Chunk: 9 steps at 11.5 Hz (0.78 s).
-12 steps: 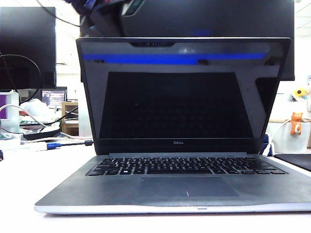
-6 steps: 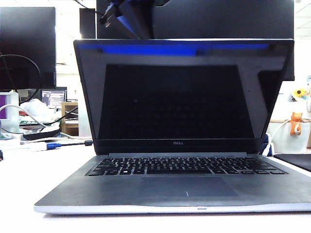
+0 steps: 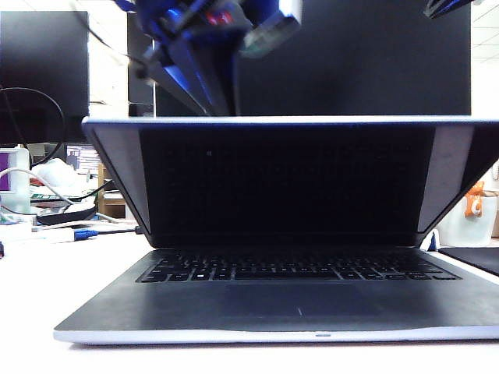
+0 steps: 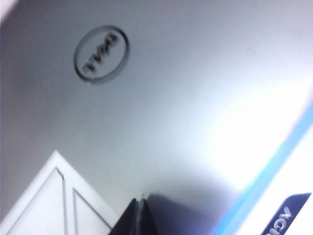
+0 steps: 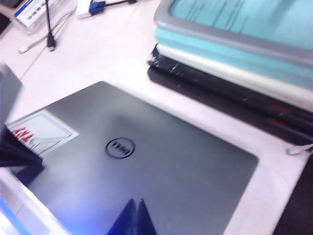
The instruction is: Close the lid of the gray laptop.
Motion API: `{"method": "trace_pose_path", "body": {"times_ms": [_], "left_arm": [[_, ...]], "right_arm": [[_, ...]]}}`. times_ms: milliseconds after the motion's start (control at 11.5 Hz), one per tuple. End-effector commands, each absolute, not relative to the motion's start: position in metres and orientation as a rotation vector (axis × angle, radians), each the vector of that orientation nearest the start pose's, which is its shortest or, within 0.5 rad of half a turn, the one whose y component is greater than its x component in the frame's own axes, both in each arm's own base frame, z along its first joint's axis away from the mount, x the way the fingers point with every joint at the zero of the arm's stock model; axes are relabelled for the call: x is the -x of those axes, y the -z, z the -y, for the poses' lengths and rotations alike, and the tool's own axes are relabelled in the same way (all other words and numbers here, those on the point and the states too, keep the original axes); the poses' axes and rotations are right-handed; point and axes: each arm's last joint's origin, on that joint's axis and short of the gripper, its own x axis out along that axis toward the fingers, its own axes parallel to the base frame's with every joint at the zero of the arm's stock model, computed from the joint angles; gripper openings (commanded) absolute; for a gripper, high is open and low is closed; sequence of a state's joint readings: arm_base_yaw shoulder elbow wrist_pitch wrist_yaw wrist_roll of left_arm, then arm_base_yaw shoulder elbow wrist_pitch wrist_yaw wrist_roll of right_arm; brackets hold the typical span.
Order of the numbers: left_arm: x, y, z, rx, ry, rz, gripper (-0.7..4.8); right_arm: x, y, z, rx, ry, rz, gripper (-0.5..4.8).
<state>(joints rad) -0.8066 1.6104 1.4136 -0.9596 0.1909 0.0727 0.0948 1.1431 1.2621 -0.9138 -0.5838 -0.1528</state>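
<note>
Round "DELL" logo (image 4: 101, 54) and a white sticker (image 5: 41, 131) with red lettering marked the thin silver-gray lid (image 3: 288, 183), tilted halfway down.

The large gray laptop (image 3: 296, 308) with black keyboard sat at the white table's (image 3: 31, 312) front edge, a dark monitor (image 3: 366, 58) behind. The left tool (image 4: 142, 215), pressed together, touched the lid's back; the right tool (image 5: 133, 218), also pressed together, hovered above it.
</note>
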Motion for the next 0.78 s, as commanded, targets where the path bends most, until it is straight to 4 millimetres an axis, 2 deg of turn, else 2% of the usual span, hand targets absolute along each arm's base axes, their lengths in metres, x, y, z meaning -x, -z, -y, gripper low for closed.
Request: {"method": "trace_pose_path", "body": {"times_ms": [87, 434, 607, 780], "left_arm": [[-0.208, -0.275, 0.225, -0.372, 0.901, -1.117, -0.05], [-0.202, -0.246, 0.222, -0.334, 0.871, -1.148, -0.05], [-0.201, -0.246, 0.22, -0.345, 0.849, -1.131, -0.05], [-0.199, -0.246, 0.22, -0.329, 0.857, -1.1, -0.05]], "right_arm": [[-0.207, -0.367, -0.037, -0.066, -0.728, -0.735, -0.01], [-0.199, -0.361, -0.037, -0.089, -0.78, -0.822, -0.01], [-0.192, -0.356, -0.037, -0.111, -0.787, -0.901, -0.01], [-0.187, -0.356, -0.038, -0.148, -0.886, -0.914, -0.01]]}}
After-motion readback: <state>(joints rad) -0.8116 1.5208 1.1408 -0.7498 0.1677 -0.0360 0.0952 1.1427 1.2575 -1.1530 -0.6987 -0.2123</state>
